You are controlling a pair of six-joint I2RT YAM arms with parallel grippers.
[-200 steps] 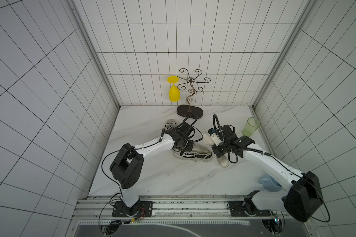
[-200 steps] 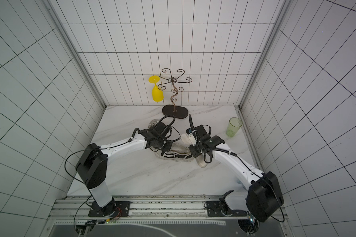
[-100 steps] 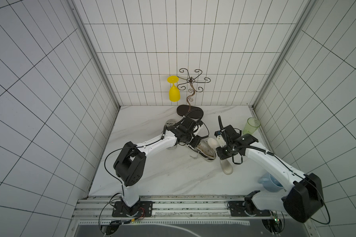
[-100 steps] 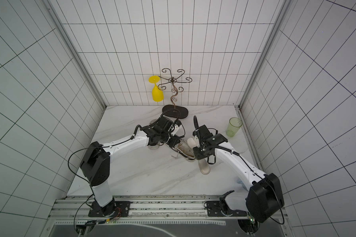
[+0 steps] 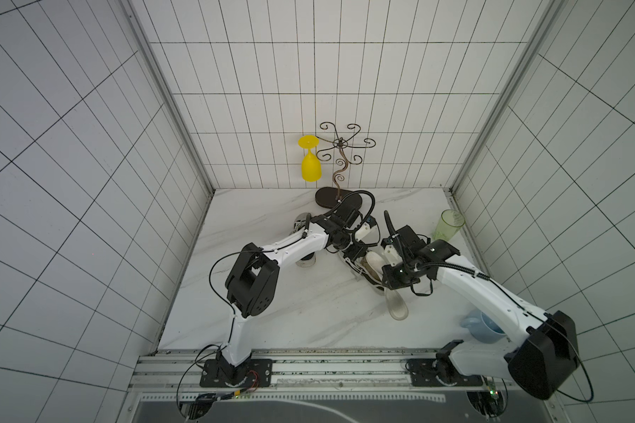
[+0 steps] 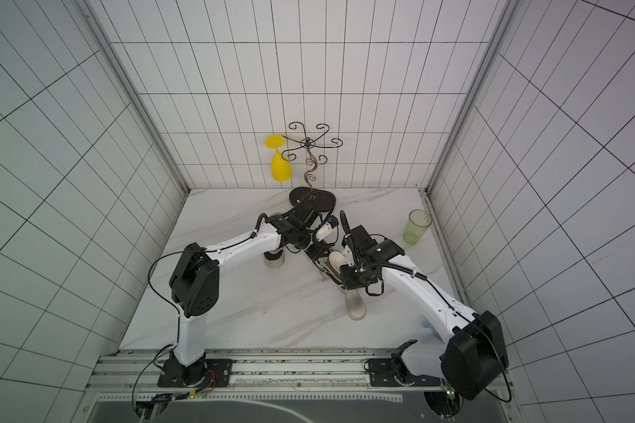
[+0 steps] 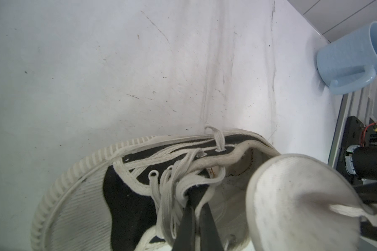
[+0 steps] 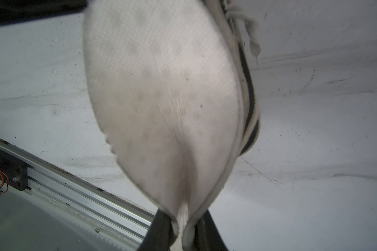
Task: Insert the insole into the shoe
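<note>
Left claw [image 7: 196, 201]: closed tight among the laces, clamping the tongue of the black-and-white sneaker [image 7: 122, 195].
Right claw [image 8: 182, 220]: narrow, pinching one end of the white insole [image 8: 161, 97].
Insole: extends from the right claw, its rounded free end at the sneaker's opening, just beside the left claw.
Sneaker: on the marbled counter [image 5: 272, 293], between the two claws.
Second insole [image 5: 396, 305]: flat on the counter, near the right claw.
Blue mug [image 7: 346, 56]: well apart from both claws.

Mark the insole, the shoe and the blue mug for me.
insole [image 8: 161, 97]: right wrist view, middle of its fabric face.
shoe [image 7: 122, 195]: left wrist view, black canvas side.
blue mug [image 7: 346, 58]: left wrist view, outer wall.
</note>
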